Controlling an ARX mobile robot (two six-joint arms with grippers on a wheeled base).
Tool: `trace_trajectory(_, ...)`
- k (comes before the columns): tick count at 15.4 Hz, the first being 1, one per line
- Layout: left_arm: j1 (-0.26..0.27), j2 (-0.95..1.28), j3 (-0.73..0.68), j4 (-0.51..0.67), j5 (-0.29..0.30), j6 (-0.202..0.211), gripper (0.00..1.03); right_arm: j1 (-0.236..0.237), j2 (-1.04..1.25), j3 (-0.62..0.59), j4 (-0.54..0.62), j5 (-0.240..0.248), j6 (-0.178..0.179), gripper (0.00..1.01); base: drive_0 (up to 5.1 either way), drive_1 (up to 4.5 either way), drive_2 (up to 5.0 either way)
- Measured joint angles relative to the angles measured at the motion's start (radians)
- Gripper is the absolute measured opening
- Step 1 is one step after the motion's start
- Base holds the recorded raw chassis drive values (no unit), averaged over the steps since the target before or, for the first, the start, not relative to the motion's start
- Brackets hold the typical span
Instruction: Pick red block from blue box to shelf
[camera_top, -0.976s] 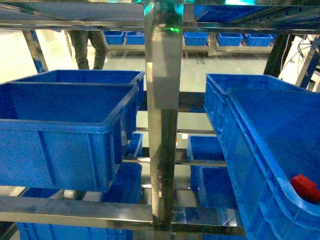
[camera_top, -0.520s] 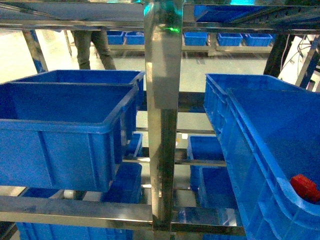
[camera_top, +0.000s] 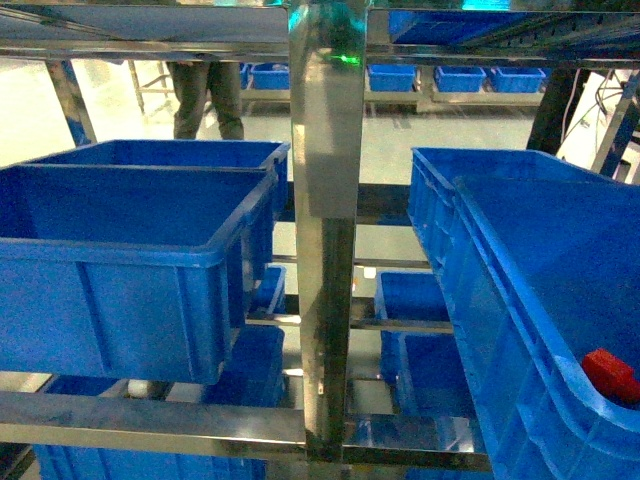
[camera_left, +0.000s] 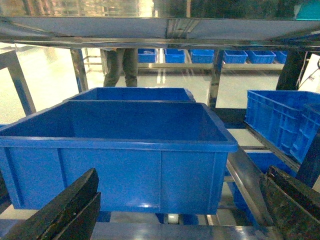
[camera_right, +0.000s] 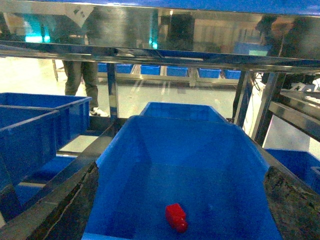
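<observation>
Red block (camera_right: 176, 217) lies alone on the floor of a deep blue bin (camera_right: 150, 150), between my right gripper's (camera_right: 180, 210) spread, empty fingers (camera_right: 60, 210). My left gripper (camera_left: 175, 210), jaws likewise apart, faces another blue crate (camera_left: 117, 175) on the steel shelf (camera_top: 325, 200). A bystander's legs (camera_left: 120, 65) show beyond.

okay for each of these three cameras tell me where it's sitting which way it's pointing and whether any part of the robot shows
Head: on the robot, facing forward into the shelf; no robot parts show.
Left wrist: on the left arm, facing a big blue bin; the open left gripper frames the bottom corners.
Right wrist: on the right arm, looking forward at the blue box; the open right gripper shows low.
Shared: head and right wrist both show the red block.
</observation>
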Motion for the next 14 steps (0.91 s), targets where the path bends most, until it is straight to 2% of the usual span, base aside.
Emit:
trace_trajectory(2, 0.000, 0.000, 0.000, 0.000, 0.000, 0.000, 0.98, 0.000, 0.000, 0.000, 0.000, 0.000, 0.000, 0.98, 0.0, 0.00, 0.0)
trace_trajectory(3, 0.000, 0.000, 0.000, 0.000, 0.000, 0.000, 0.98, 0.004, 0.000, 0.003, -0.009, 0.008, 0.000, 0.94, 0.0, 0.00, 0.0)
trace_trajectory(5, 0.000, 0.000, 0.000, 0.000, 0.000, 0.000, 0.98, 0.095, -0.002, 0.006, -0.050, 0.095, 0.000, 0.68, 0.0, 0.00, 0.0)
trace_trajectory(6, 0.000, 0.000, 0.000, 0.000, 0.000, 0.000, 0.98, 0.148, -0.014, 0.006, -0.064, 0.150, 0.000, 0.50, 0.0, 0.00, 0.0)
trace_trajectory(7, 0.000, 0.000, 0.000, 0.000, 0.000, 0.000, 0.98, 0.180, -0.021, 0.006, -0.068, 0.185, 0.000, 0.35, 0.0, 0.00, 0.0)
trace_trajectory(8, 0.000, 0.000, 0.000, 0.000, 0.000, 0.000, 0.98, 0.268, -0.031, 0.007, -0.089, 0.291, 0.000, 0.20, 0.0, 0.00, 0.0)
trace_trajectory(9, 0.000, 0.000, 0.000, 0.000, 0.000, 0.000, 0.98, 0.351, -0.032, 0.006, -0.081, 0.326, 0.000, 0.05, 0.0, 0.00, 0.0)
trace_trajectory(10, 0.000, 0.000, 0.000, 0.000, 0.000, 0.000, 0.98, 0.345, -0.032, 0.006, -0.085, 0.348, -0.002, 0.02, 0.0, 0.00, 0.0)
trace_trajectory(13, 0.000, 0.000, 0.000, 0.000, 0.000, 0.000, 0.98, 0.341, -0.032, 0.006, -0.084, 0.348, -0.002, 0.02, 0.0, 0.00, 0.0)
trace_trajectory(14, 0.000, 0.000, 0.000, 0.000, 0.000, 0.000, 0.98, 0.341, -0.032, 0.006, -0.085, 0.348, -0.003, 0.05, 0.0, 0.00, 0.0)
